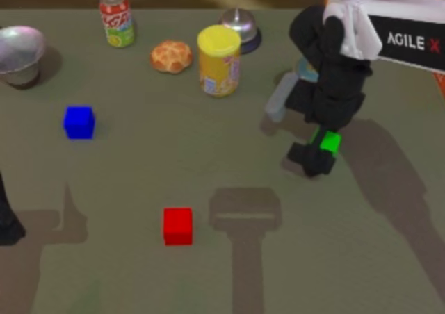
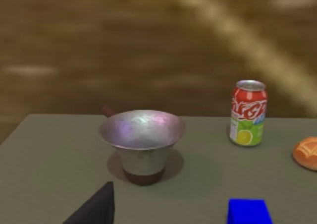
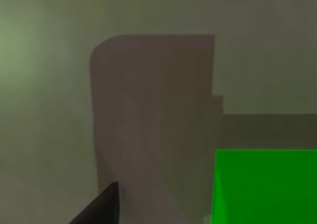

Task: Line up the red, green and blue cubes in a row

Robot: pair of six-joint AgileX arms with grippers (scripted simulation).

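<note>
Our right claw [image 1: 321, 153] sits low at the small bright green matte cube [image 1: 329, 142], right side of the tabletop [image 1: 208, 154]; whether it grips, we cannot tell. We should square both fingers on opposite faces before lifting.

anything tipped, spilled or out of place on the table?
Nothing stands out. Soda can, yellow canister and metal bowl stand upright, nothing spilled. The cubes are simply scattered: blue, red, green at the right gripper.
</note>
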